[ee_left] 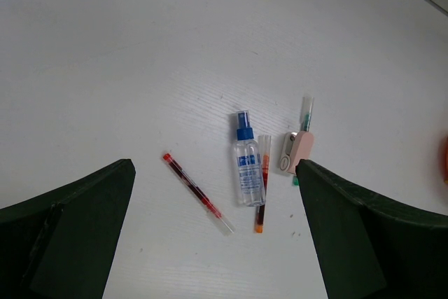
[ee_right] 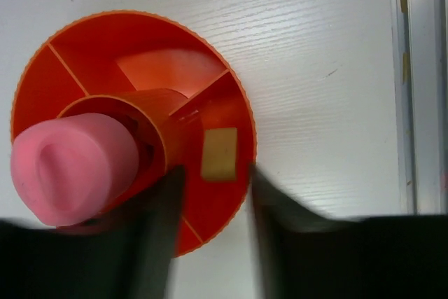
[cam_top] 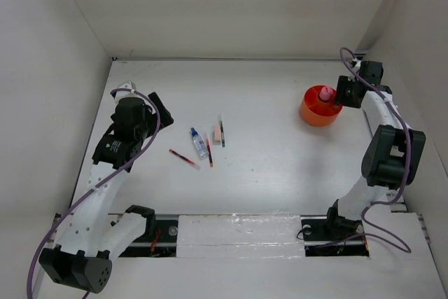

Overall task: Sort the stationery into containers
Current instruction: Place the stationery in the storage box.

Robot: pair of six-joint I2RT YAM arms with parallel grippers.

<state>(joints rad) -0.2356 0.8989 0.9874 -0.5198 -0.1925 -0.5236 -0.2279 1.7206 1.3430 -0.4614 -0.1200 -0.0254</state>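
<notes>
Top view: you have the pink-capped cylinder (cam_top: 325, 93) in the orange tub (cam_top: 313, 114), upper right; bottle (cam_top: 199, 143), eraser (cam_top: 218, 133) and pens (cam_top: 183, 158) lie unsorted mid-frame on the table (cam_top: 280, 166). Left wrist: your left jaws gape wide above them. Right wrist: right jaws apart, empty, over the tan cube (ee_right: 219, 153) in a compartment.

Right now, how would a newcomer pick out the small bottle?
On the white table, look left of centre, far from the orange tub. The bottle lies flat there between two thin red pens; it alone is clear with a blue cap.
</notes>
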